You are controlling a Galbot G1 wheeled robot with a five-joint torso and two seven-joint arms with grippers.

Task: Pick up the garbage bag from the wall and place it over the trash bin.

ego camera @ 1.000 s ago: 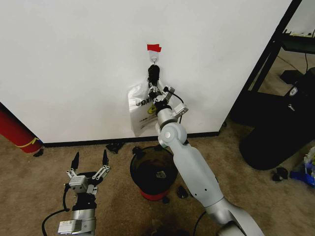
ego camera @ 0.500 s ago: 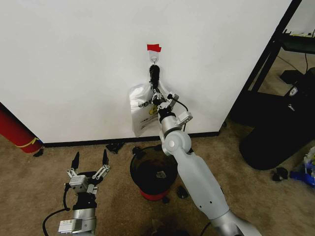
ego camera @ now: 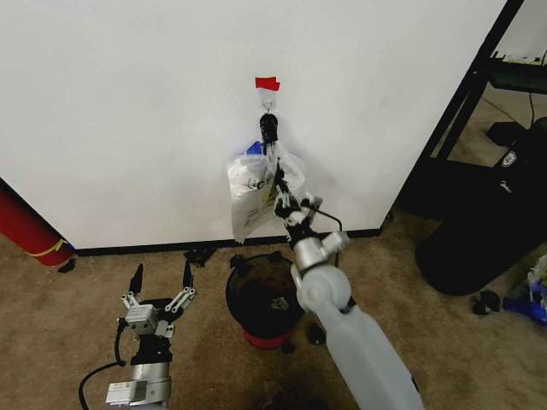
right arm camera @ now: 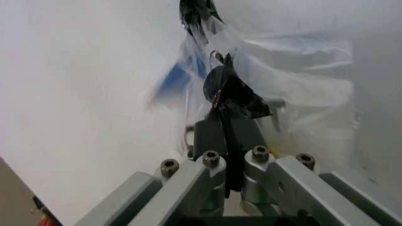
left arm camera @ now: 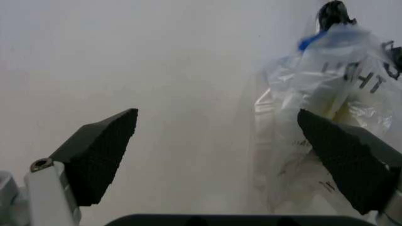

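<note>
Crinkly translucent plastic, the garbage bag (ego camera: pixel 256 190) with blue strips hangs on the white wall's (ego camera: pixel 128 102) metal hook under red tape, above the round black trash bin (ego camera: pixel 263 306). From the head view my right gripper (ego camera: pixel 282 193) reaches it; my left gripper (ego camera: pixel 160 286) waits nearly as high, jaws released. At the right wrist, jaws look clenched on dark plastic (right arm camera: pixel 234 96). I judge I'm mid-pick; next comes drawing my right gripper back.

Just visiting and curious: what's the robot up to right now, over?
Right gripper shut on a scrap of black plastic; garbage bag hangs from the hook on the wall. Left gripper open, well above the floor. Trash bin below, nothing blocking.
</note>
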